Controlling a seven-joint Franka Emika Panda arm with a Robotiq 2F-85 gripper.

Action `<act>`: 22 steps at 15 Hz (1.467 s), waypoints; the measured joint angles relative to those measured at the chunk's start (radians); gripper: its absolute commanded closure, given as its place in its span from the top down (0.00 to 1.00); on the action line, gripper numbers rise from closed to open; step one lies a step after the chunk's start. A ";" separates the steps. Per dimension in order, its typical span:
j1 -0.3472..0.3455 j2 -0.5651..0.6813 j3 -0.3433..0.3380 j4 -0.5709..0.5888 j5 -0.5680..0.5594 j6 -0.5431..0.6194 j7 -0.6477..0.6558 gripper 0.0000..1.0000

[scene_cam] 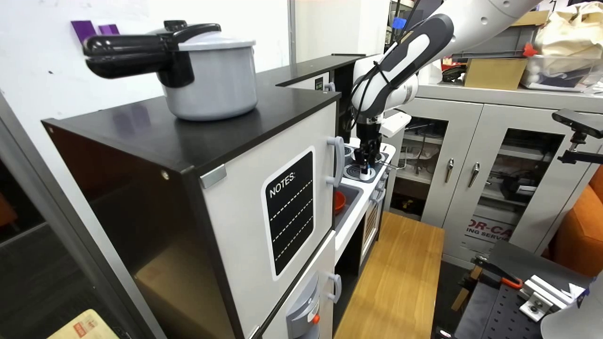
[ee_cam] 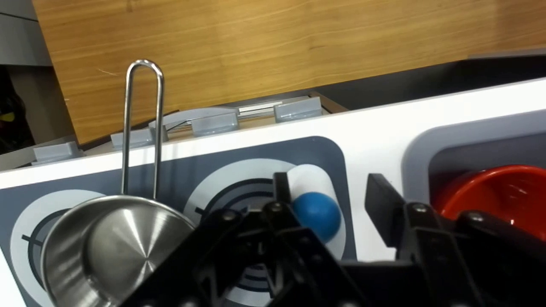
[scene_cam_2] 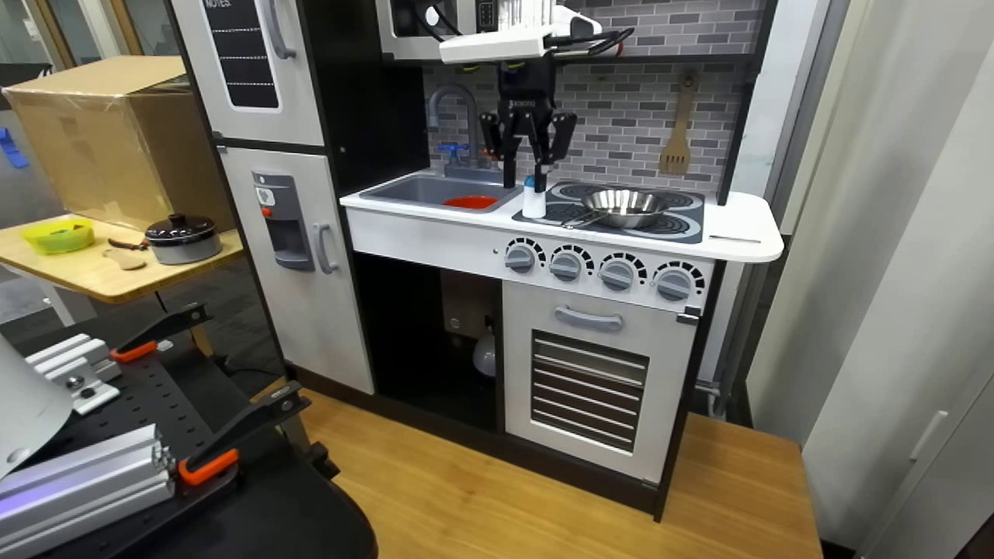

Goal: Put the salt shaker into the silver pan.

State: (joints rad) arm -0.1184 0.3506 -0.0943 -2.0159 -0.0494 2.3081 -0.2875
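The salt shaker is a white cylinder with a blue top; it stands upright on a front stove burner in an exterior view (scene_cam_2: 533, 205) and in the wrist view (ee_cam: 318, 216). My gripper (scene_cam_2: 526, 183) points down at the shaker's height, fingers apart. In the wrist view the gripper (ee_cam: 330, 194) has its left finger close beside the shaker; whether it touches is unclear. Its right finger is apart from it, over the white counter. The silver pan (scene_cam_2: 625, 206) sits on the burners beside the shaker, its wire handle toward the counter's front; it also shows in the wrist view (ee_cam: 119, 251).
A sink (scene_cam_2: 415, 191) holding a red bowl (ee_cam: 507, 194) lies on the shaker's other side from the pan. A faucet (scene_cam_2: 458, 116) rises behind the sink. A tall fridge cabinet (scene_cam: 264, 202) bounds that end. A wooden spatula (scene_cam_2: 677, 147) hangs on the back wall.
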 measured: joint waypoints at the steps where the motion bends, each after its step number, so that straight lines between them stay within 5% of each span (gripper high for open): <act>1: 0.000 0.000 0.000 0.000 0.000 0.000 0.000 0.14; 2: 0.000 0.000 0.000 0.000 0.000 0.000 0.000 0.06; 22: -0.012 -0.036 -0.018 -0.004 -0.080 0.029 -0.027 0.07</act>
State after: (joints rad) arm -0.1303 0.3142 -0.1124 -2.0196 -0.1292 2.3371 -0.3140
